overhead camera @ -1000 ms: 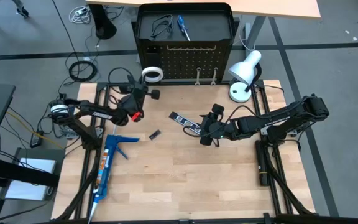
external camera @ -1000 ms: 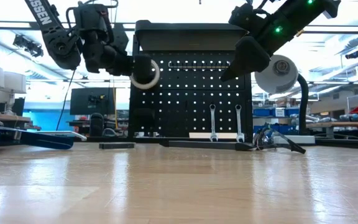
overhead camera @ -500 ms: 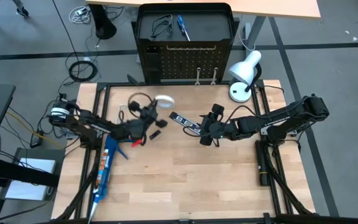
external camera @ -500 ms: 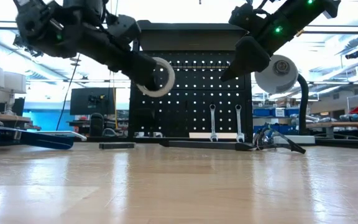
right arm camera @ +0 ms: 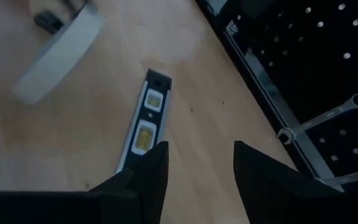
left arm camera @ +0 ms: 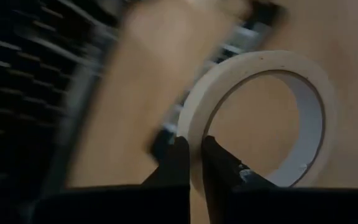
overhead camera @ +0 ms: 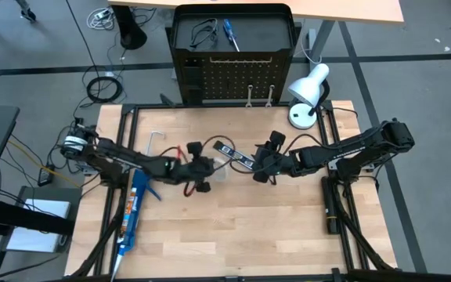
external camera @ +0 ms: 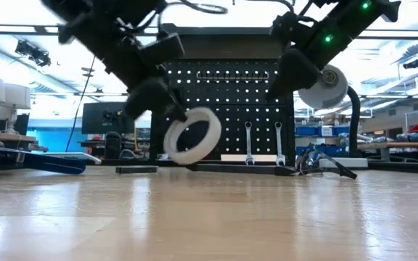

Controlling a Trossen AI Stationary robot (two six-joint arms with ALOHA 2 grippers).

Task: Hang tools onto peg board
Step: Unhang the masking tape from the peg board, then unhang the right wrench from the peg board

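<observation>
My left gripper [left arm camera: 194,155] is shut on the white tape ring [external camera: 192,135], held over the table's middle [overhead camera: 219,170]. Just to its right lies a black strip with white marks [overhead camera: 233,153], flat on the wood. My right gripper [overhead camera: 258,166] hovers open above that strip's right end [right arm camera: 145,121], touching nothing. The peg board [overhead camera: 237,78] stands upright at the far edge. Two silver wrenches [external camera: 248,141] hang on its front. A blue-handled screwdriver [overhead camera: 229,33] and black wire loops [overhead camera: 202,33] lie in its top tray. My left gripper pinches the tape ring's wall [left arm camera: 194,140], one finger [left arm camera: 216,158] inside the hole and one [left arm camera: 178,158] outside. The fingers slant down from the table's left. The ring hangs on edge below them, clear of the table, its hole facing the near edge.
A white desk lamp [overhead camera: 308,94] stands at the far right corner. A blue caulking gun [overhead camera: 135,205] lies along the left edge. A small bent hook [overhead camera: 153,141] lies at the far left. Bare wood stretches toward the near edge.
My left gripper has swung from the peg board's left side toward the table's middle and right, sinking a little and rolling. The tape ring went with it, lower now and turned with its open face toward the near edge. It stayed shut on the ring.
</observation>
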